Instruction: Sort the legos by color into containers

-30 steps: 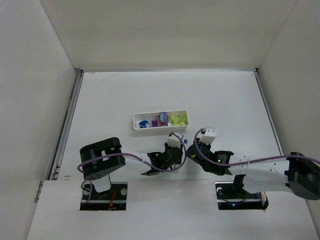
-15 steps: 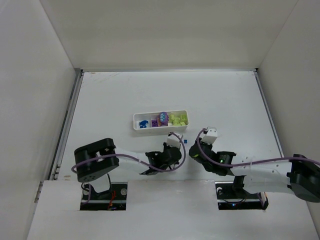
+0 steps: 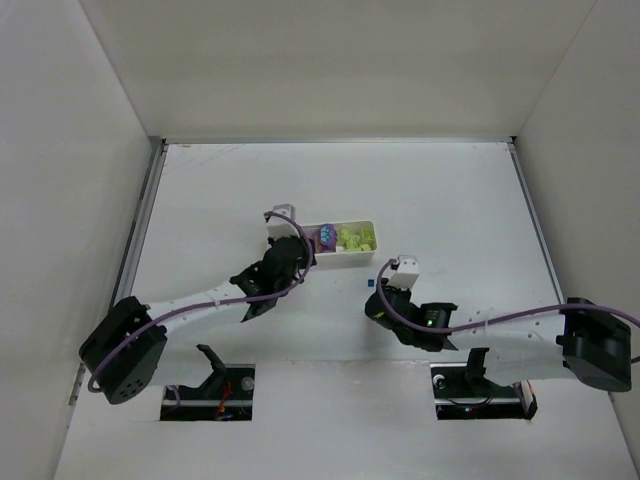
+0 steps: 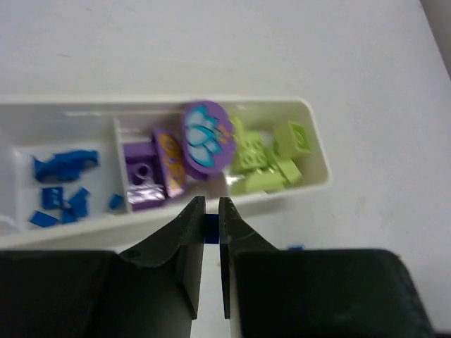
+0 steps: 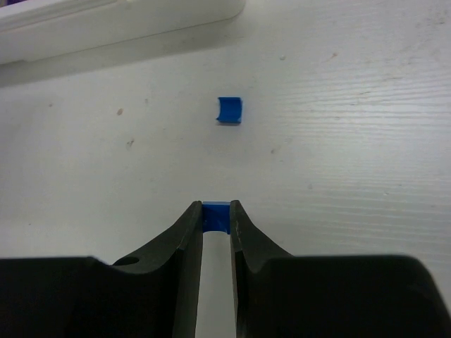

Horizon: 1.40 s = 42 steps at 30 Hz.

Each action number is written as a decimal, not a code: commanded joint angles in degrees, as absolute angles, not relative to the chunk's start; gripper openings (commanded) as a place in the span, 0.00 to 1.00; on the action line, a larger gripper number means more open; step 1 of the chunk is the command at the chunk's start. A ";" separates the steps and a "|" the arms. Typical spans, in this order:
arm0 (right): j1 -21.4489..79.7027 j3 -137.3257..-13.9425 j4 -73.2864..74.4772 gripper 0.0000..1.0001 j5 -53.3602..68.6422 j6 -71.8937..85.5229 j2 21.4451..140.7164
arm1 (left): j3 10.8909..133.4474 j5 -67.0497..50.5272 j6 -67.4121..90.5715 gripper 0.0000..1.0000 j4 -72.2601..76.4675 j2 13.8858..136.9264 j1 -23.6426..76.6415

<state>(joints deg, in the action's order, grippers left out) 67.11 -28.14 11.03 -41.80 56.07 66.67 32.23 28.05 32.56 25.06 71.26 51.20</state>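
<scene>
White tabletop [image 5: 352, 176] inside a white-walled box, both arms busy.

Left gripper [image 4: 211, 208]: fingers nearly pressed together, pinching the left blue brick [image 4: 211, 227] just behind the tips. Tray [image 4: 313, 151] lies straight ahead of the tips, near wall just beyond them. Dead ahead is the middle compartment with the purple bricks [image 4: 144, 176]. Lime bricks [image 4: 264, 158] sit ahead-right. Blue compartment [image 4: 99, 179] is ahead-left and already has several blue pieces.

Right gripper [image 5: 216, 208]: fingers also near-closed, the right blue brick [image 5: 216, 211] clamped at the very tips, low over the tabletop. Loose blue brick [image 5: 230, 110] lies ahead of the tips, apart from them, with the tray's edge further on.

My read: sorting is mostly done and the blues are the tail end. Left is mid-delivery. Its next move calls for a shift left and forward over the near wall, so release happens above the blue compartment, not the purple one. The brick is tiny, so the fingers should open low. Right looks to have just gripped; it needs to lift and wait or follow to the same compartment. The loose one needs one more pick.
</scene>
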 commanded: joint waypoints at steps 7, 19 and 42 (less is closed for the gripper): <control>70.62 -37.70 5.89 0.22 -41.92 53.53 73.12 | 30.94 24.26 30.85 0.10 28.30 76.02 38.02; 67.55 -52.98 -2.63 0.21 -35.43 42.02 86.82 | 23.92 24.61 31.46 0.39 32.87 66.46 33.36; 59.28 -69.99 -7.65 0.46 -31.10 35.33 99.87 | 11.78 21.53 42.71 0.48 32.61 47.20 19.90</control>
<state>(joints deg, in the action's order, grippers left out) 59.20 -72.47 -4.91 -28.95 36.10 106.61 11.70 22.57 41.82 30.59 46.50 20.01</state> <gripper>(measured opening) 0.482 0.480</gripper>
